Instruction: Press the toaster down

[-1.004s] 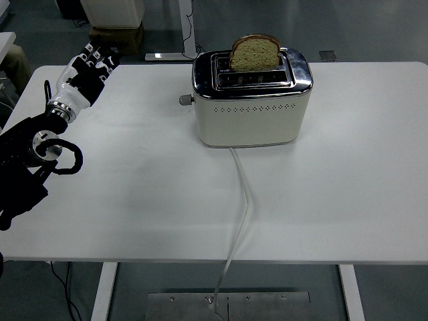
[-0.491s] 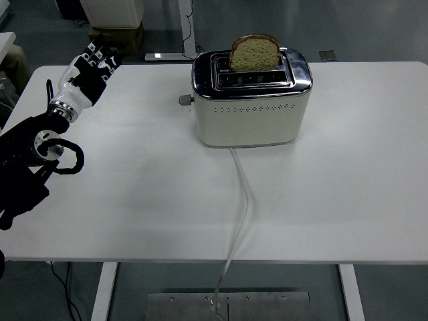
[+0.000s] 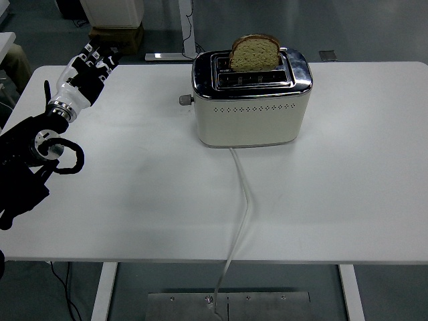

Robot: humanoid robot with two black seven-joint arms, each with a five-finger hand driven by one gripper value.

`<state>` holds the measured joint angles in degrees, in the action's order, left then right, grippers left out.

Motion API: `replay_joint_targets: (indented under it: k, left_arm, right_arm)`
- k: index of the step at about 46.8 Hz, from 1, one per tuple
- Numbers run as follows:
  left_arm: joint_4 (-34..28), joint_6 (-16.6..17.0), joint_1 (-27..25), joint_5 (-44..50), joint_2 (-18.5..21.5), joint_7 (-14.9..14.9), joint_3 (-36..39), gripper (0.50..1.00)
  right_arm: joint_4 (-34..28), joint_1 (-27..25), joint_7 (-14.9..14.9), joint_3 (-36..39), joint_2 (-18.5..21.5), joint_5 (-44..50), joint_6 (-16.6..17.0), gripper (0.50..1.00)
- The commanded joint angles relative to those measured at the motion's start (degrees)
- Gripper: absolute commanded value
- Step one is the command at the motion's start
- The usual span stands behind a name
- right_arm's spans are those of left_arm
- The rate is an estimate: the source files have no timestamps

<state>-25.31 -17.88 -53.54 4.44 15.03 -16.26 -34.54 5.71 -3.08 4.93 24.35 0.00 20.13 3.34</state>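
A cream and chrome toaster (image 3: pixel 251 100) stands at the back middle of the white table (image 3: pixel 134 200). One slice of brown bread (image 3: pixel 255 52) sticks up out of its rear slot. Its grey lever knob (image 3: pixel 184 99) juts from the left end, raised. My left hand (image 3: pixel 88 70) hovers over the table's far left, well to the left of the knob, fingers extended and holding nothing. The right arm does not show.
A white power cord (image 3: pixel 243 200) runs from the toaster's front down over the table's near edge. A cardboard box (image 3: pixel 117 37) and a table leg base sit on the floor behind the table.
The left hand has stayed at the far left. The toaster, bread and knob have not moved.
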Motion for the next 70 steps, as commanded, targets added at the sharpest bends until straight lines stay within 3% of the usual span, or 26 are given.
replay_joint_targets:
  k: [1,12,19,23,30,36,38,44,53,57,70]
  left_arm:
    - [-0.09,-0.14,-0.34,-0.22,0.0,0.09,0.17,1.0]
    - [-4.21,1.79,-1.4,-0.4,0.35,1.32,0.61,1.0]
    - [-13.35,6.09,-1.31,-0.4,3.95,6.5,1.93,1.0]
    - [-17.22,7.85,-2.27,-1.1,6.06,7.91,3.6,1.0]
    - [-21.88,8.82,-7.37,-3.65,9.14,8.53,7.64,1.0]
    - [-24.7,8.74,-10.89,-4.35,11.69,10.73,11.16,1.0]
    - [-29.52,8.65,-14.13,-6.19,14.06,12.74,15.37,1.0]
    - [-34.54,8.12,-20.37,-10.94,17.05,14.07,22.57,1.0]
    - [-36.3,4.43,-26.09,-19.37,17.93,14.24,29.0,1.0]
    - [-37.79,2.33,-28.02,-23.68,19.25,15.73,30.32,1.0]
    - [-43.51,-7.78,-37.51,-32.12,27.33,17.93,35.59,1.0]
  right_arm:
    - [0.01,0.0,-0.01,0.0,0.0,0.0,0.0,1.0]
    - [0.01,0.0,0.0,0.0,0.0,0.09,0.0,0.998]
    - [0.01,0.0,0.0,0.0,0.0,0.09,0.0,1.0]
    - [0.01,0.0,-0.09,0.0,0.0,0.09,0.0,0.998]
    - [0.09,0.0,0.0,0.0,0.0,0.09,0.0,1.0]
    - [0.01,0.0,0.0,0.0,0.0,0.0,0.0,0.998]
    - [0.01,0.09,0.0,-0.09,0.0,0.0,-0.09,0.998]
    - [0.01,0.09,0.0,0.0,0.0,0.0,0.0,0.998]
    - [0.01,0.09,0.0,-0.09,0.0,0.0,-0.09,0.998]
    - [0.01,0.09,0.0,-0.09,0.0,0.0,0.0,1.0]
    - [0.01,0.09,0.0,-0.09,0.0,0.0,-0.09,1.0]
